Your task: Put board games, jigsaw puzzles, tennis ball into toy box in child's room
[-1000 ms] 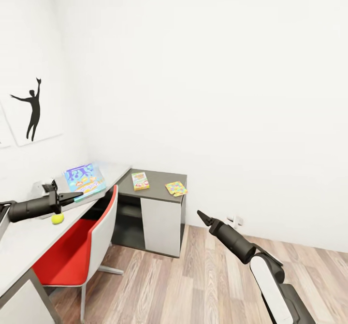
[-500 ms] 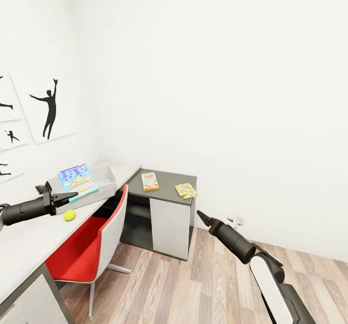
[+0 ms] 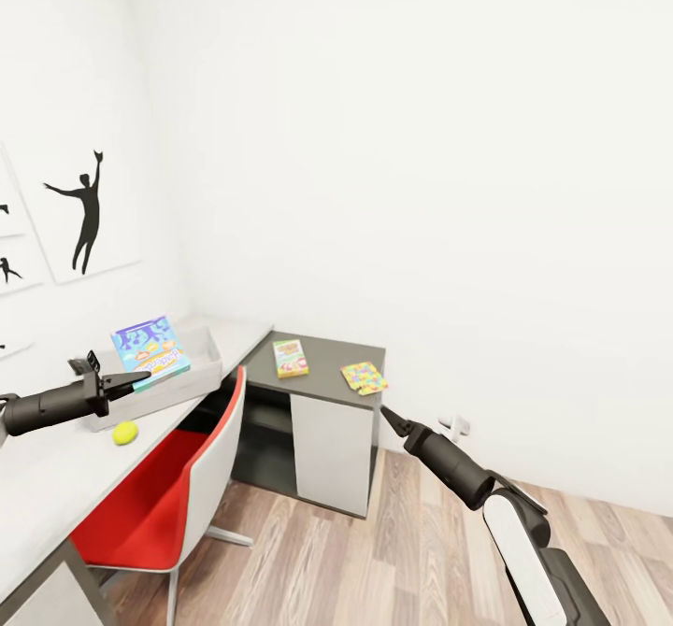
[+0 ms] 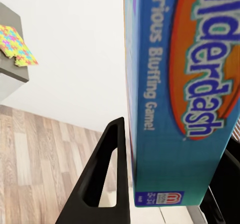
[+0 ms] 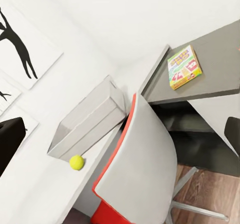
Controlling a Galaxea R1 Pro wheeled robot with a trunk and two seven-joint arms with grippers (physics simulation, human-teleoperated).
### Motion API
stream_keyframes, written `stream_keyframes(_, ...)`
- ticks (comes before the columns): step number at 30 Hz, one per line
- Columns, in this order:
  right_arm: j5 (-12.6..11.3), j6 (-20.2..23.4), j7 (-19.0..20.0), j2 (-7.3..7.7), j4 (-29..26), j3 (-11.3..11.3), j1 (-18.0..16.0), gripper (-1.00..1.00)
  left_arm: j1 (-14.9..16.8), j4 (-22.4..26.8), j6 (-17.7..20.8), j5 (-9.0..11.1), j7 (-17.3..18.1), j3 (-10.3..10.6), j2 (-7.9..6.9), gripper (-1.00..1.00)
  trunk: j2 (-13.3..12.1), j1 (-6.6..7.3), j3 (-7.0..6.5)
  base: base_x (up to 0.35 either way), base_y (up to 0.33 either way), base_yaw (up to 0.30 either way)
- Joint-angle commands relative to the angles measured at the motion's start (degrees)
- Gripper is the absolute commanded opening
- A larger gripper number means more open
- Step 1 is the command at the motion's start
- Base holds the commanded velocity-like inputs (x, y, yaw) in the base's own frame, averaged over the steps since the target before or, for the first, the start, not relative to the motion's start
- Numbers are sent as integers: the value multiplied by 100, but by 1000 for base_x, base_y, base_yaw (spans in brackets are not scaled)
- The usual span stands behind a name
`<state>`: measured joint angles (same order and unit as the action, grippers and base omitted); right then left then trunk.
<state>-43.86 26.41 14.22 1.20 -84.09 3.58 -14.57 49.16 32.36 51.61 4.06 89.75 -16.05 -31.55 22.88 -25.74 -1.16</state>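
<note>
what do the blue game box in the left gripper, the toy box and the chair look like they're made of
Blue board game: likely printed cardboard, with sharp folded edges and glossy lettering in the left wrist view. Toy box: looks like matte moulded plastic, plain light grey with flared walls and rounded corners. Chair: smooth pale shell, probably plastic, with a red seat that may be padded fabric; the render leaves that open.

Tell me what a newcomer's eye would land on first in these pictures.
Probably the blue board game, clamped in the left gripper and held over the grey toy box on the table. Next, the red chair tucked under the table, with the tennis ball on the tabletop beside the box. Two more colourful toys lie on the dark corner section.
</note>
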Motion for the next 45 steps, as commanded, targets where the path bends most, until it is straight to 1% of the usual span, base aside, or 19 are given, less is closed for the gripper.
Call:
stream_keyframes(1, -29, 21, 0, 3, -7, 1, -2, 100, 0, -1, 60, -7, 25, -3, 0, -100, 4, -4, 2, 167, 12, 0)
stream_keyframes(5, -27, 22, 5, 3, -17, 2, -2, 100, -2, -1, 60, -3, 25, -3, 0, -100, 4, -4, 0, 167, -43, 59)
stream_keyframes(11, -26, 23, 10, 6, -41, 2, -2, 100, -2, -1, 60, -5, 25, 4, 0, -100, 4, -4, -15, 210, -66, 196)
stream_keyframes(16, -24, 17, -47, 3, -60, 20, -2, 100, -2, -1, 60, -4, 25, 0, 0, -100, 4, -4, -16, 142, -3, 20)
stream_keyframes(19, 8, 39, -109, 2, -159, 185, -3, 100, -2, -1, 60, -4, 25, -2, 0, -100, 4, -4, -16, 104, 0, 1)
stream_keyframes(21, 24, 105, -207, 25, -272, 249, 2, 100, -2, -1, 60, -3, 25, -3, 0, -100, 4, -4, -16, 101, 0, 0)
stream_keyframes(22, 29, 305, -312, 32, -441, 283, 4, 100, -2, -1, 60, -2, 25, -6, -2, -100, 4, -4, -16, 99, 0, 0)
stream_keyframes(23, 28, 557, -358, 20, -515, 290, -11, 100, -2, -1, 60, -2, 25, -8, -5, -100, 4, -4, -16, 99, 0, 0)
stream_keyframes(24, 24, 713, -375, 15, -539, 292, -29, 100, -2, -1, 60, -2, 25, -9, -5, -100, 4, -4, -16, 99, 0, 0)
stream_keyframes(25, 8, 1199, -410, 0, -586, 286, -122, 100, -2, 1, 60, -2, 25, -10, -7, -100, 4, -4, -16, 99, 0, 0)
stream_keyframes(26, -5, 1457, -423, -5, -604, 282, -200, 100, -2, 0, 60, -2, 25, -8, -8, -100, 4, -4, -16, 98, 0, 0)
stream_keyframes(30, -30, 1853, -411, -10, -633, 269, -312, 100, -2, 4, 60, -2, 25, -4, -6, -100, 4, -4, -16, 99, 12, 0)
stream_keyframes(33, -34, 1865, -412, -27, -635, 278, -307, 100, -2, 2, 60, -6, 25, -3, -2, -100, 4, -4, -16, 119, 159, 0)
stream_keyframes(36, -35, 1773, -401, -33, -635, 240, -296, 100, -2, 3, 60, -13, 25, -3, -5, -100, 4, -4, -18, 200, 158, 18)
stream_keyframes(39, -35, 1709, -397, -39, -635, 192, -293, 100, -2, 5, 60, -18, 25, -8, -8, -100, 4, -4, -18, 225, 42, 198)
stream_keyframes(45, -35, 1693, -393, -34, -635, 169, -292, 100, -2, 4, 60, -19, 25, -4, -9, -100, 4, -4, -19, 147, 6, 272)
